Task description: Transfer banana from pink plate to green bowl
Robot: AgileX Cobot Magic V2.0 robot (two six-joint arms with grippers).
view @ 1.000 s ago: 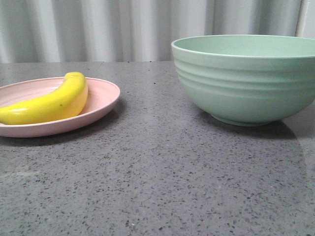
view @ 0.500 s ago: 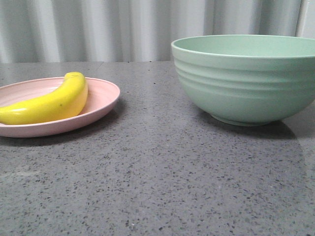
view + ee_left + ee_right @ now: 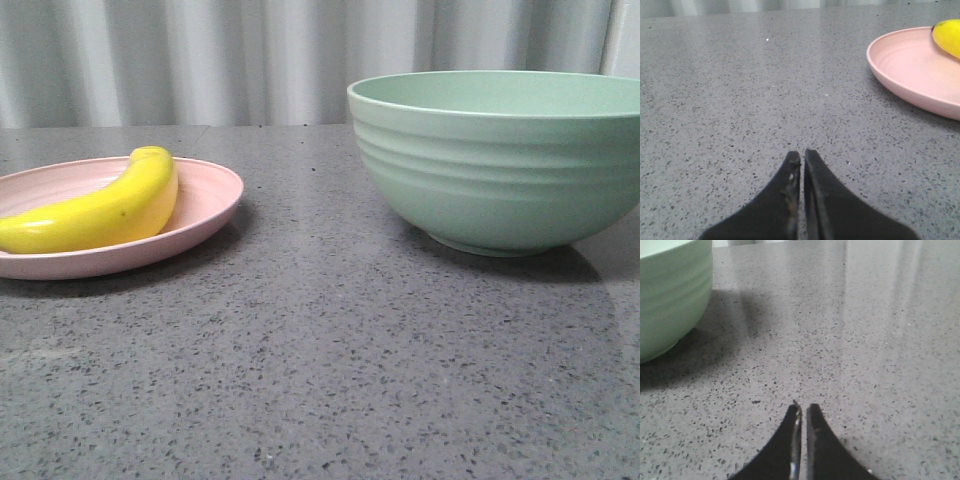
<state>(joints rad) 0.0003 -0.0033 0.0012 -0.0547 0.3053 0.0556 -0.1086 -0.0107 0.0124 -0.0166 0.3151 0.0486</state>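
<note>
The yellow banana [image 3: 100, 208] lies on the pink plate [image 3: 210, 195] at the left of the front view. The green bowl [image 3: 500, 160] stands at the right, empty as far as I can see. In the left wrist view my left gripper [image 3: 802, 155] is shut and empty, low over the bare table, with the pink plate [image 3: 910, 70] and the banana's end [image 3: 947, 36] off to one side. In the right wrist view my right gripper [image 3: 803, 408] is shut and empty, with the green bowl [image 3: 670, 295] off to one side. Neither gripper shows in the front view.
The grey speckled tabletop [image 3: 320, 350] stretches between plate and bowl. A pale corrugated wall [image 3: 250, 60] stands behind the table.
</note>
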